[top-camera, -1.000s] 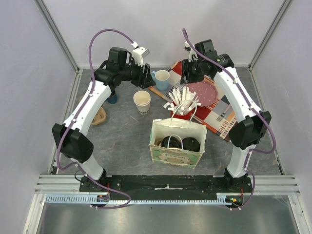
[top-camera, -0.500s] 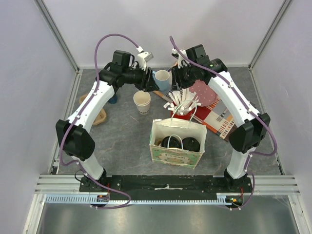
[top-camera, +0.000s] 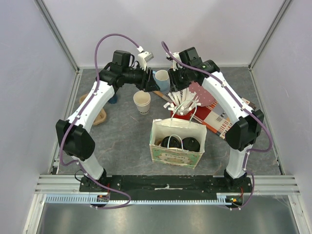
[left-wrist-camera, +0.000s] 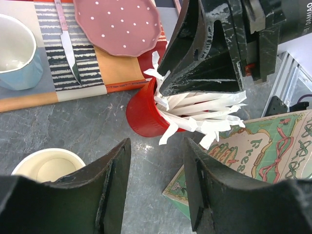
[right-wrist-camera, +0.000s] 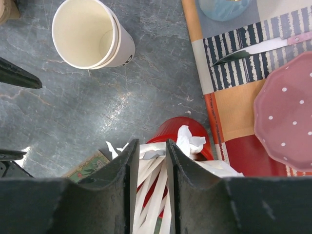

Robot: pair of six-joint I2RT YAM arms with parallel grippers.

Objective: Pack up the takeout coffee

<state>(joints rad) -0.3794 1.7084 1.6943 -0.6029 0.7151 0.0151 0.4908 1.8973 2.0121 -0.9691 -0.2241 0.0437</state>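
Above the red holder (right-wrist-camera: 171, 127), right end effector (right-wrist-camera: 152, 148) jaws straddle wrapped straws (right-wrist-camera: 191, 141), narrowly apart; grip unconfirmed; left end effector (left-wrist-camera: 157, 146) wide, empty; lidded takeout coffee (top-camera: 170, 142) sits in bag (top-camera: 175, 157); advise lifting straight up, lest holder tip.

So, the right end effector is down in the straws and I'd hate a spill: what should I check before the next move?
1. Right end effector straddles wrapped straws: ok.
2. Its grip on a straw: cannot tell.
3. Red cup upright: ok.
4. Left end effector open, empty, apart from the right one: ok.
5. Paper bag upright, mouth open: ok.
6. Lid on the loose paper cup: not ok, none.
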